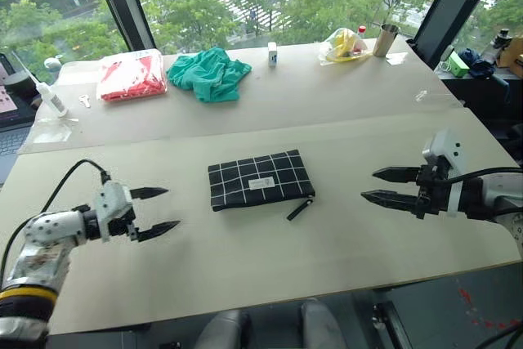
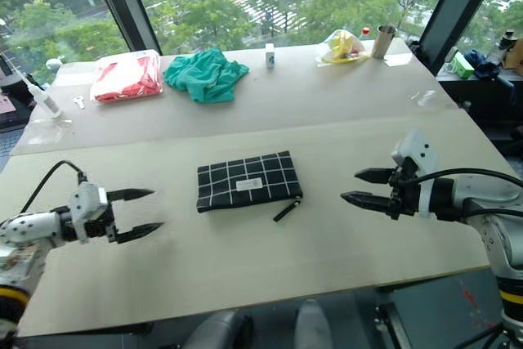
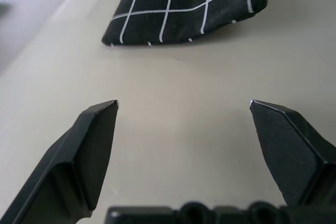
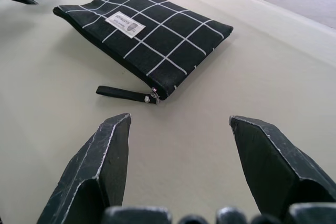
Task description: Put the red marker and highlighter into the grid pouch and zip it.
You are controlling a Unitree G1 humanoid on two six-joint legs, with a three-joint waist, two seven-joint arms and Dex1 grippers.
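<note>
The big table [image 1: 343,145] is smooth and pale. The grid pouch [image 1: 260,179] lies flat in the middle, soft black cloth with white lines. The left gripper [image 1: 158,209] and right gripper [image 1: 377,185] are both wide open and empty. If the zipper isn't fully shut, pens could slip out.

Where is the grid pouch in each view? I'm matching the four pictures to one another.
Left eye view: grid pouch, mid-table between the two grippers.
Right eye view: mid-table, slightly further left in the picture.
Left wrist view: beyond the open left gripper, one end showing.
Right wrist view: beyond the open right gripper, whole.
Shared landmark: its black zipper pull strap, lying on the table.
</note>
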